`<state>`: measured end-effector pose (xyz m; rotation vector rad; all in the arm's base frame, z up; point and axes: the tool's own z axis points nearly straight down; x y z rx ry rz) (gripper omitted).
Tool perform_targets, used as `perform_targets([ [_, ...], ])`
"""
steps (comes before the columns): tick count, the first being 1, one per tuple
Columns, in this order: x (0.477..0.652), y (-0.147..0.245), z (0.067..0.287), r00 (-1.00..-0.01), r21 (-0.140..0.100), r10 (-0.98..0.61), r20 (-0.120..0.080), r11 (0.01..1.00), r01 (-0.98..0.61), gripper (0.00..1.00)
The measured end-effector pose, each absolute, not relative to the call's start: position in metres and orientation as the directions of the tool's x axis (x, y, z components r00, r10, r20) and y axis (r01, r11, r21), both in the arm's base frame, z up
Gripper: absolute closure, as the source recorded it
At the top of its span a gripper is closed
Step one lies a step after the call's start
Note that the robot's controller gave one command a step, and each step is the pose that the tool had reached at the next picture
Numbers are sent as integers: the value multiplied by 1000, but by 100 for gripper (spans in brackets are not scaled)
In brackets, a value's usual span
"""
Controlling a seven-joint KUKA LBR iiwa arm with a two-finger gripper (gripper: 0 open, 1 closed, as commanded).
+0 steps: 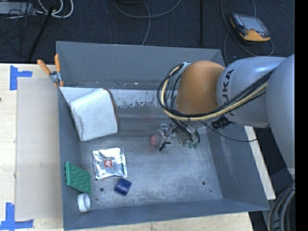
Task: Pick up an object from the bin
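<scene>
Gripper point(167, 139) set low in the bin point(211, 186), up-right of the silver foil packet point(109, 162), likely to grasp the small pink round thing point(154, 139) just beside it on the packet's side; its opening cannot be told.

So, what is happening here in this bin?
The robot arm reaches into the grey bin from the right. Its hand is down near the middle of the floor, beside a small pinkish thing. A white pad, a silver packet, a green piece, a blue piece and a white cap lie further left, away from it.
</scene>
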<state>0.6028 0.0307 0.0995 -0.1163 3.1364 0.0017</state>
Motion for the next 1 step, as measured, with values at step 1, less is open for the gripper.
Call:
perform_targets([
  [1,586,11,297,-990,-1,-138,-11,990,-138,100],
])
